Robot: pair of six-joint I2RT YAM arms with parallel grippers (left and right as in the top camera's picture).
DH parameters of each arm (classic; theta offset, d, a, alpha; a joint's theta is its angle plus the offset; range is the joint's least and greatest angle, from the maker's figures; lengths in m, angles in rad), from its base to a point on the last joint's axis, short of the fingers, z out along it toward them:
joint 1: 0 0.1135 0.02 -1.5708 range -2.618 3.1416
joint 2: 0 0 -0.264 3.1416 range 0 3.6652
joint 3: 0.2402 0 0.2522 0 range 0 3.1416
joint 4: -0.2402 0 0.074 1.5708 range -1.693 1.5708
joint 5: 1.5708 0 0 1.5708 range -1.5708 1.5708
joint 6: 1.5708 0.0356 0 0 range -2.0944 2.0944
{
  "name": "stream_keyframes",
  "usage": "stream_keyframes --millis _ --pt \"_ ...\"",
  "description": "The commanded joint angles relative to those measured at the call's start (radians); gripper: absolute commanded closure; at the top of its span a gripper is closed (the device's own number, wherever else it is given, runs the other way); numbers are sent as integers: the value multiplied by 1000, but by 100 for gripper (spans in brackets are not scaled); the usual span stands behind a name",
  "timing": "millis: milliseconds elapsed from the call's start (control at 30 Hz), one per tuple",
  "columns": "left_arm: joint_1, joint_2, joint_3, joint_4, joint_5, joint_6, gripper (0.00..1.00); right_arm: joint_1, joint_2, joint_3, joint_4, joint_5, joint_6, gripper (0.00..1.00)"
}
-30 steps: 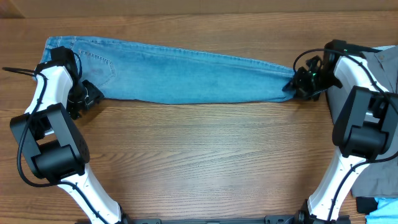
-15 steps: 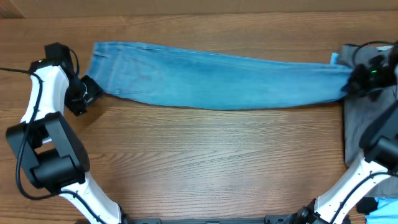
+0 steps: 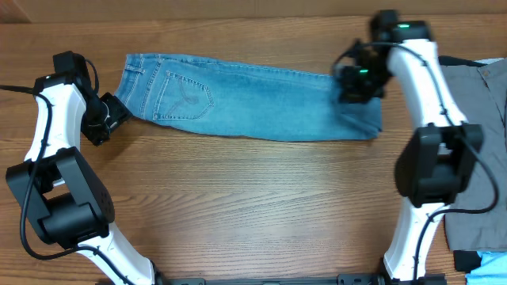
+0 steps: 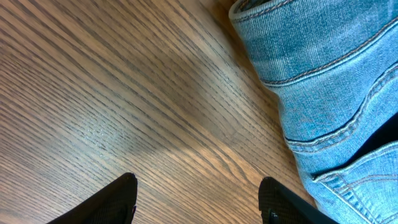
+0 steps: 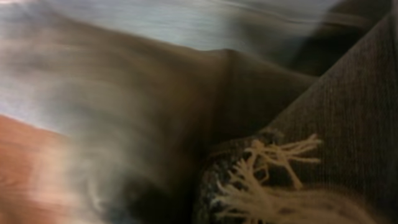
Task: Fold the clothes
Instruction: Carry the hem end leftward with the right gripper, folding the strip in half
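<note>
Overhead, table (image 3: 253, 206): brown wood grain, filling most of the view; both arm bases at the near edge.
Jeans (image 3: 261, 103): light blue denim, laid flat across the far half of the table, long axis left to right, sloping slightly nearer toward the right; waist end at left, leg end at right.
Grey trousers (image 3: 479, 103): plain, at the right edge of the table, apart from the jeans, partly hidden by the right arm.
Right gripper (image 3: 358, 85): above the leg end of the jeans, just inside the denim's right edge. Right wrist view badly blurred; clamped on the jeans at the hem, as far as the blur allows.
Left gripper (image 3: 109, 125): low over the table, just beside the waist end on its left, apart from the denim. In left wrist view, fingers (image 4: 118, 199) spread wide, bare wood between them, nothing held.
Back pocket (image 3: 186, 96): stitched, facing up, near the waist end.
Waistband (image 4: 298, 37): upper right of left wrist view, orange-brown seam stitching, beyond the fingertips and outside the gap.
Blue cloth (image 3: 485, 267): small patch at the near right corner, cut off by the frame.
Frayed hem (image 5: 273, 165): pale loose threads, lying against dark, shaded denim.
</note>
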Motion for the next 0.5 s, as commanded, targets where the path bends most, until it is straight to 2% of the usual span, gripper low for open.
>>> stream_keyframes --millis 0,133,200,300,467 --pt "-5 -22 10 2 10 36 34 106 -25 15 60 -13 70 94" --pt "-5 -22 10 2 10 45 34 210 -25 15 156 -12 118 92" --pt "-5 -22 10 2 11 45 34 266 -21 14 235 -11 141 85" --pt "-5 -22 10 1 11 45 34 310 -5 14 314 0 160 83" --pt "-5 -22 10 4 11 45 33 343 56 14 294 -16 180 82"
